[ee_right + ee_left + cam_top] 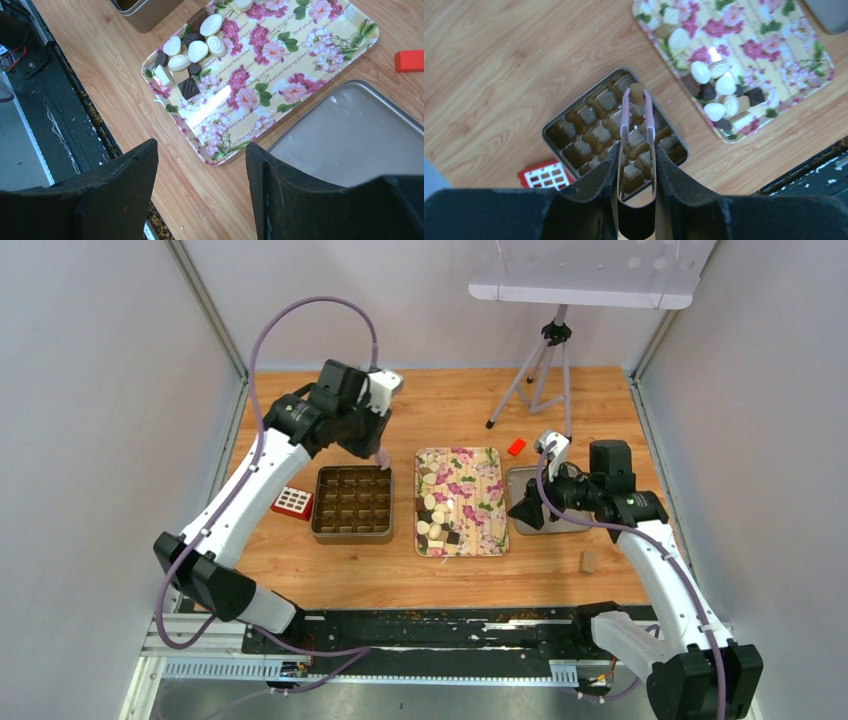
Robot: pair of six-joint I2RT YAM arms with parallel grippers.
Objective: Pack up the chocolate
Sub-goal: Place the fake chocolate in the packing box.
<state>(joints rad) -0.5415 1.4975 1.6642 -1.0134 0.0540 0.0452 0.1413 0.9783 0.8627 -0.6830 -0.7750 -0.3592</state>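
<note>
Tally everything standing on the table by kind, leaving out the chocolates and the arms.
Floral tray: 1
Compartmented tin: 1
Grey metal tray: 1
Red block: 1
Tan block: 1
Red grid block: 1
Tripod: 1
Total: 7

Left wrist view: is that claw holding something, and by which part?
Yes: the left gripper pinches a tan chocolate piece by its two opposite sides, at its fingertips, above the compartment tin. The right gripper is open and holds nothing.
</note>
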